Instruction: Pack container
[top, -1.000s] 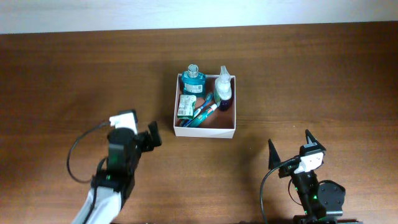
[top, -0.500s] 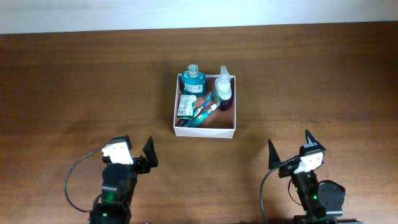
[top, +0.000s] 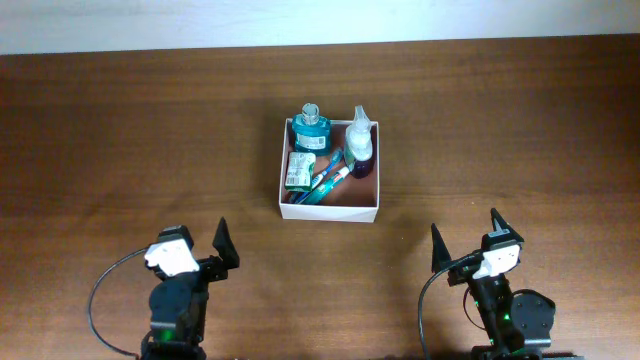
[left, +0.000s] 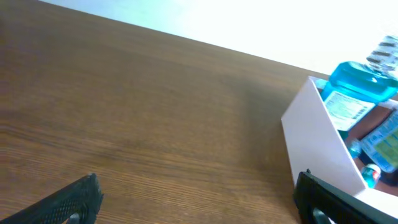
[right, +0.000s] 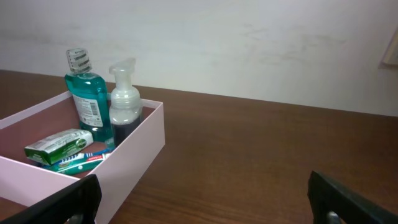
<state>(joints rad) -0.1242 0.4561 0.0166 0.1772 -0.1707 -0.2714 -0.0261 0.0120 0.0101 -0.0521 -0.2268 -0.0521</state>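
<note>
- The box (top: 328, 212) sits just above the centre of the overhead frame, square and shallow, with white walls and a reddish-brown floor.
- Inside it, a blue bottle (top: 311, 128) and a pump bottle (top: 360, 140) stand along the upper wall. A green-and-white packet (top: 298, 170) and toothbrushes (top: 328, 180) lie on the floor below them.
- The table (top: 120, 150) shows no other toiletry outside the box in any view.
- The left gripper (top: 196, 250) is at the lower left, well apart from the box, its jaws spread wide and holding nothing.
- The right gripper (top: 467, 240) is at the lower right, likewise wide and empty, and it points up the table, past the box's right side.
- Step, as I judge it: packing looks finished, with the right arm still and the left still drawing back.
- Next move: probably none. If another item or a lid is meant, none is in view, so it would have to be found first.
</note>
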